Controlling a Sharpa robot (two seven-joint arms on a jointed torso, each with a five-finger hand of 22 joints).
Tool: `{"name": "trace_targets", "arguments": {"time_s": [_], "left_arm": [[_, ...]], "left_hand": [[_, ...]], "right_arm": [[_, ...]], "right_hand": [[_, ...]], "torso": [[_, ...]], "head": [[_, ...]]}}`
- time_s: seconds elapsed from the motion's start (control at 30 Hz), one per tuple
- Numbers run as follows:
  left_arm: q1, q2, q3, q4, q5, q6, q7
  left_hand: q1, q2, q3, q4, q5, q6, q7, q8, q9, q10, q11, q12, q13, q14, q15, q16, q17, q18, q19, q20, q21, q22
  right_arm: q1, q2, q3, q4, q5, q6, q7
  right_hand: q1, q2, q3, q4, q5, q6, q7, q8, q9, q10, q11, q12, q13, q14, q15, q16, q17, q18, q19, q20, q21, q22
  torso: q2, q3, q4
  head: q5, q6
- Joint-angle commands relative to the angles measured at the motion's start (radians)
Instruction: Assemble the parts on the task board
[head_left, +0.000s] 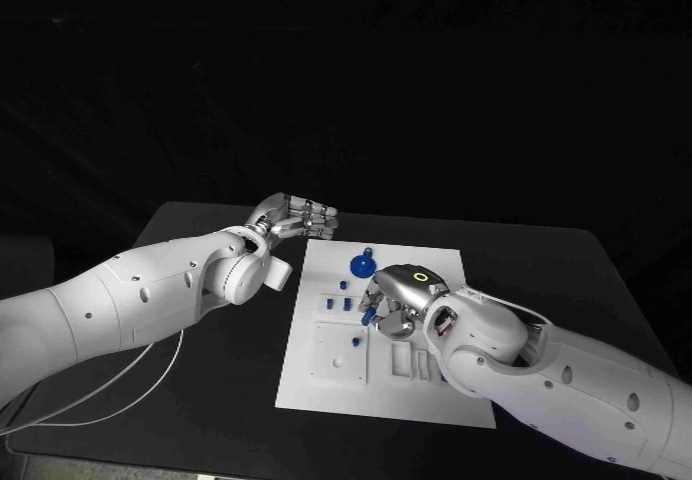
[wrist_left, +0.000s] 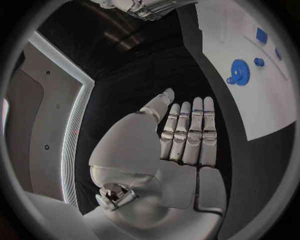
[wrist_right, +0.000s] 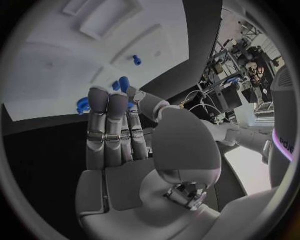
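The left hand (head_left: 296, 220) hovers over bare black desk (head_left: 216, 350) just off the task board's (head_left: 325, 385) far left corner, fingers (wrist_left: 187, 135) straight, side by side, holding nothing. On the board, a blue gear (head_left: 362, 265) lies near the far edge, small blue parts (head_left: 342, 300) beside it. The right hand (head_left: 400, 300) is over the board's middle, fingers (wrist_right: 109, 125) pinching a small blue part (head_left: 369, 314).

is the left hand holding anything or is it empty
Empty. The left hand has its fingers straight and side by side with nothing in the palm, hovering over the black table beside the task board.
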Motion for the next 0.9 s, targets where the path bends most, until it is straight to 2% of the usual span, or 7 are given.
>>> {"name": "trace_targets", "arguments": {"time_s": [0.03, 0.17, 0.33, 0.53, 0.77, 0.9], "left_arm": [[0.000, 0.008, 0.001, -0.003, 0.007, 0.016, 0.009], [0.000, 0.014, 0.000, -0.006, 0.008, 0.017, 0.010], [0.000, 0.020, 0.000, -0.007, 0.008, 0.018, 0.010], [0.000, 0.024, 0.000, -0.008, 0.008, 0.020, 0.009], [0.000, 0.026, -0.001, -0.009, 0.008, 0.023, 0.008], [0.000, 0.027, -0.001, -0.010, 0.008, 0.024, 0.007]], "left_hand": [[0.000, 0.007, -0.001, 0.005, -0.005, -0.001, 0.007, 0.001, -0.001, -0.005, 0.002, 0.000, 0.000, -0.003, -0.001, -0.004, 0.000, 0.007, 0.006, 0.003, 0.003, -0.001], [0.000, 0.007, -0.001, 0.005, -0.005, -0.001, 0.007, 0.001, -0.001, -0.005, 0.002, 0.000, 0.000, -0.003, -0.001, -0.004, 0.000, 0.007, 0.006, 0.003, 0.003, -0.001], [0.000, 0.007, -0.001, 0.005, -0.005, -0.001, 0.007, 0.001, -0.001, -0.005, 0.002, 0.000, 0.000, -0.003, -0.001, -0.004, 0.000, 0.007, 0.006, 0.003, 0.003, -0.001], [0.000, 0.007, -0.001, 0.005, -0.005, -0.001, 0.007, 0.001, -0.001, -0.005, 0.002, 0.000, 0.000, -0.003, -0.001, -0.004, 0.000, 0.007, 0.006, 0.003, 0.003, -0.001], [0.001, 0.007, -0.001, 0.007, -0.005, -0.002, 0.007, 0.000, -0.001, -0.006, 0.002, 0.000, 0.000, -0.005, -0.001, -0.004, 0.000, 0.007, 0.006, 0.004, 0.003, -0.005], [0.001, 0.007, -0.001, 0.007, -0.005, -0.002, 0.007, 0.000, -0.001, -0.006, 0.002, 0.000, 0.000, -0.005, -0.001, -0.004, 0.000, 0.007, 0.006, 0.004, 0.003, -0.005]], "right_arm": [[0.000, 0.023, -0.018, -0.002, -0.040, -0.006, 0.023], [0.000, 0.047, -0.039, -0.003, -0.047, -0.007, 0.032], [-0.001, 0.070, -0.059, -0.005, -0.061, -0.012, 0.038], [-0.001, 0.089, -0.075, -0.009, -0.074, -0.015, 0.043], [-0.002, 0.102, -0.105, -0.024, -0.079, -0.002, 0.047], [-0.002, 0.105, -0.114, -0.029, -0.081, 0.006, 0.049]], "right_hand": [[-0.004, 0.006, -0.002, -0.006, 0.004, 0.009, 0.000, 0.005, 0.000, 0.070, -0.034, 0.003, 0.004, -0.002, -0.006, 0.002, 0.001, 0.021, 0.032, -0.007, -0.006, 0.002], [-0.004, 0.006, -0.002, -0.006, 0.004, 0.009, 0.000, 0.005, 0.000, 0.070, -0.034, 0.003, 0.004, -0.002, -0.006, 0.002, 0.001, 0.021, 0.032, -0.007, -0.006, 0.002], [-0.006, 0.007, -0.003, -0.010, 0.005, 0.009, 0.001, 0.005, 0.000, 0.069, -0.034, 0.003, 0.004, -0.001, -0.006, 0.001, 0.001, 0.023, 0.032, -0.007, -0.010, 0.003], [-0.006, 0.008, -0.003, -0.011, 0.005, 0.009, 0.001, 0.005, 0.000, 0.069, -0.034, 0.003, 0.004, -0.002, -0.006, 0.000, 0.001, 0.023, 0.032, -0.007, -0.010, 0.004], [-0.006, 0.009, -0.005, -0.014, 0.007, 0.008, 0.001, 0.005, 0.000, 0.069, -0.034, 0.003, 0.004, -0.001, -0.006, 0.000, 0.001, 0.026, 0.033, -0.006, -0.013, 0.006], [-0.008, 0.009, -0.005, -0.016, 0.012, 0.008, 0.001, 0.005, 0.000, 0.069, -0.034, 0.003, 0.004, -0.001, -0.006, -0.001, 0.001, 0.027, 0.033, -0.006, -0.016, 0.008]], "torso": [[0.000, -0.0012, -0.0003], [0.002, 0.0005, -0.0012], [0.002, 0.0017, -0.0020], [0.003, 0.0029, -0.0021], [0.003, 0.0027, -0.0010], [0.002, 0.0023, -0.0015]], "head": [[0.009, 0.001], [0.016, 0.000], [0.026, -0.003], [0.034, -0.008], [0.046, -0.014], [0.048, -0.017]]}}
